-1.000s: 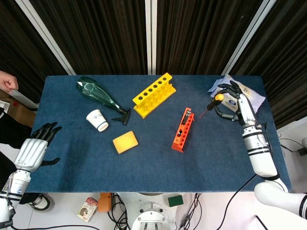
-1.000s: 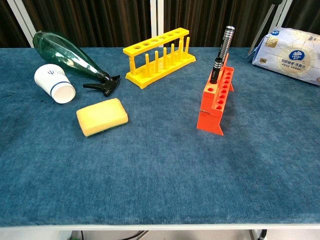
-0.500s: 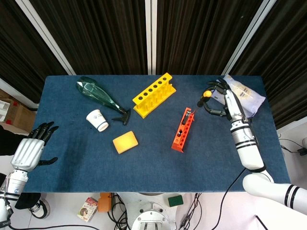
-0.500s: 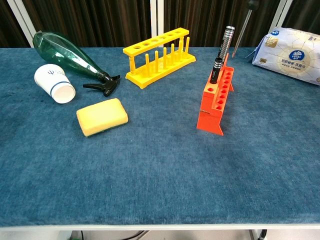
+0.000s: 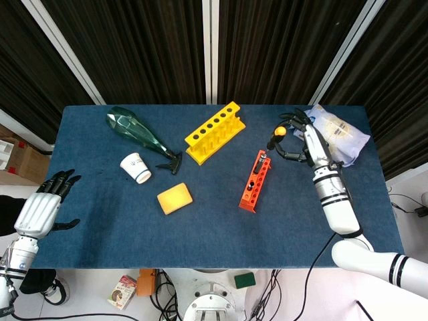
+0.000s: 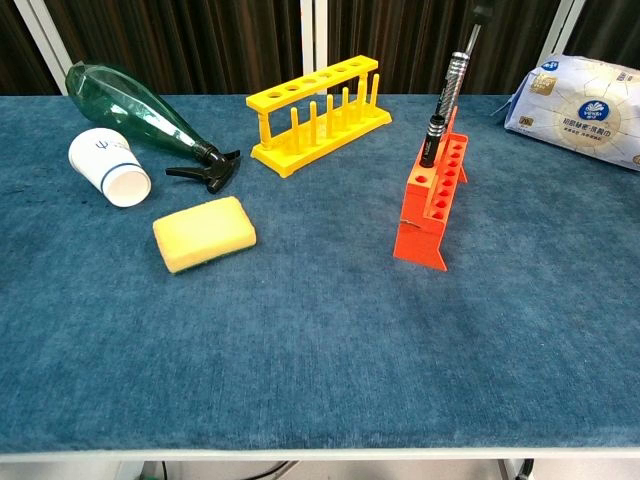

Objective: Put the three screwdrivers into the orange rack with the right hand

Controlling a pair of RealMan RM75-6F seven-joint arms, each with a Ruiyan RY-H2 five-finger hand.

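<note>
- Since a second ago, the right hand (image 5: 299, 138) has carried its orange-capped screwdriver (image 5: 277, 134) leftward from beside the tissue pack (image 5: 341, 132) to just above the far end of the orange rack (image 5: 254, 181); the left hand has barely shifted.
- Left hand (image 5: 41, 208) hovers off the table's (image 5: 214, 227) left edge, fingers spread, holding nothing.
- Green spray bottle (image 5: 140, 136) lies on its side, with a paper cup (image 5: 136, 168) and yellow sponge (image 5: 174, 198) nearby.
- Yellow rack (image 5: 215, 132) stands mid-table.
- Orange rack holds two black-handled screwdrivers (image 6: 444, 108) upright, one in its far end and one nearer.
- Right hand grips the orange-capped screwdriver, shaft angled down toward the rack.
</note>
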